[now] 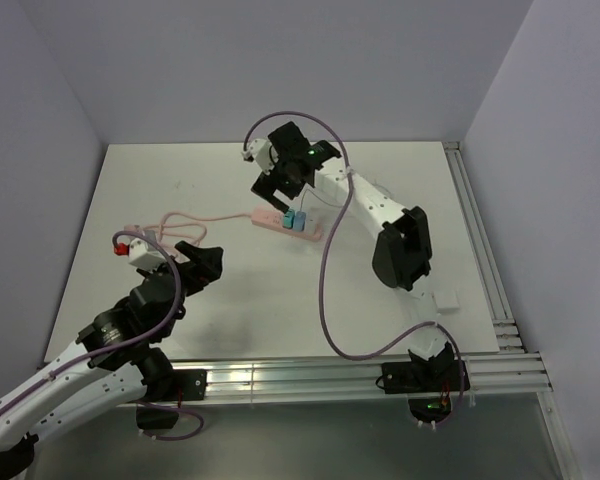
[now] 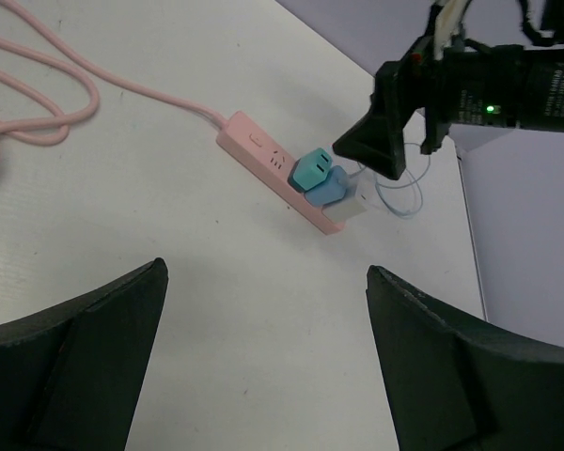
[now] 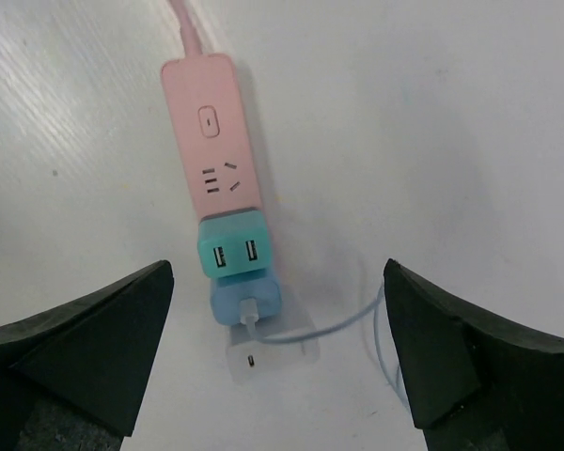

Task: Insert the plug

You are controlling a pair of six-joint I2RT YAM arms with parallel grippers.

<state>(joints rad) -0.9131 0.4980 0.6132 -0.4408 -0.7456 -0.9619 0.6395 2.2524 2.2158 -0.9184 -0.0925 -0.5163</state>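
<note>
"Where did the plug [image 3: 247, 299] sit?"
"On the power strip's [image 3: 216, 141] right end, toward the counter's [image 1: 420, 180] far edge, directly below the right gripper [image 3: 277, 282], its jaws spread and empty."
"The left gripper [image 2: 265, 268]?"
"Released too, well apart, near the left edge."

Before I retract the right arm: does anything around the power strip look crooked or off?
Nothing stands out. The plug sits in line on the pink power strip, beside the teal adapter; its cable loops loosely alongside.
</note>
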